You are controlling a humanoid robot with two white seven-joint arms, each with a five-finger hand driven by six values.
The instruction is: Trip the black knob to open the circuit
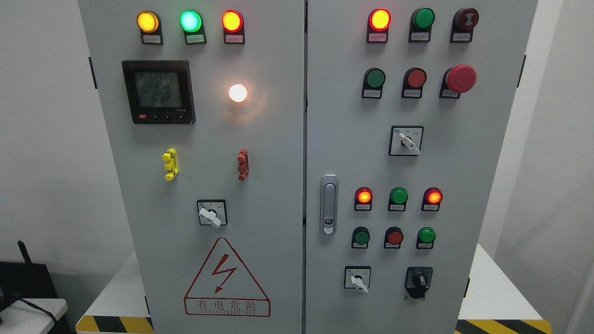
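Black knob (420, 279): lower right of the frame, on the right door of the cabinet, bottom row. Pointer stands roughly upright on a black plate. Nothing touches it.
Left hand: out of the picture; its state cannot be told.
Right hand: out of the picture; its state cannot be told.
White selector beside it (358, 279): just left of the black knob, same row, handle tilted toward lower right.
Small button rows (395, 216): above the knob, two rows of three. Upper row red lit, green, red lit. Lower row green, red, green.
Door latch (329, 204): silver, upright, at the left edge of the right door, mid-frame.
Upper selector (406, 141): white handle, right door, above the button rows.
Emergency stop (460, 78): large red mushroom head, upper right.
Top lamp (379, 19): red, lit, upper right door.
Left door meter (158, 92): dark digital display, upper left; digits too blurred to read.
White lamp (237, 93): glowing, right of the meter.
Warning triangle (227, 280): red outline with lightning bolt, bottom of the left door.
Cabinet (278, 185): grey, two doors, both shut.
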